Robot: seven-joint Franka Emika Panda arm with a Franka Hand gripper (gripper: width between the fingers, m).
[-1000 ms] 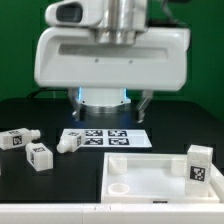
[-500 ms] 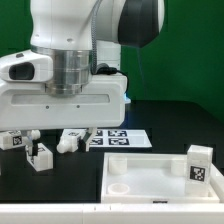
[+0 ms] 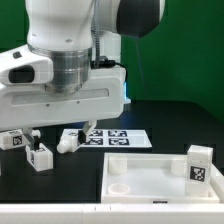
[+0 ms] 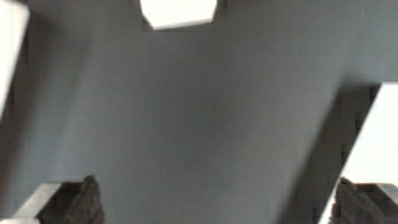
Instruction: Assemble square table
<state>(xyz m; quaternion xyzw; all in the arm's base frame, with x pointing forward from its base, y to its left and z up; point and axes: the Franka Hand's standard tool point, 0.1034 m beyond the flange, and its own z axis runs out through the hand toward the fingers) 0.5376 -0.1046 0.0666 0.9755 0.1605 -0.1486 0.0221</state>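
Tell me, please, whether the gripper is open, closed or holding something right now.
Gripper: open, jaws spread wide, holding nothing.

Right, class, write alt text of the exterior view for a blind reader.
A white robot arm fills the exterior view's left, its open tool near three small white legs. In front lies a white square panel, a fourth leg at its right edge.

loose legs (image 3: 40, 155) close beside gripper (image 3: 60, 133)

Exterior view bright, evenly lit; wrist view dim and soft (perhaps motion blur), edges smeared.
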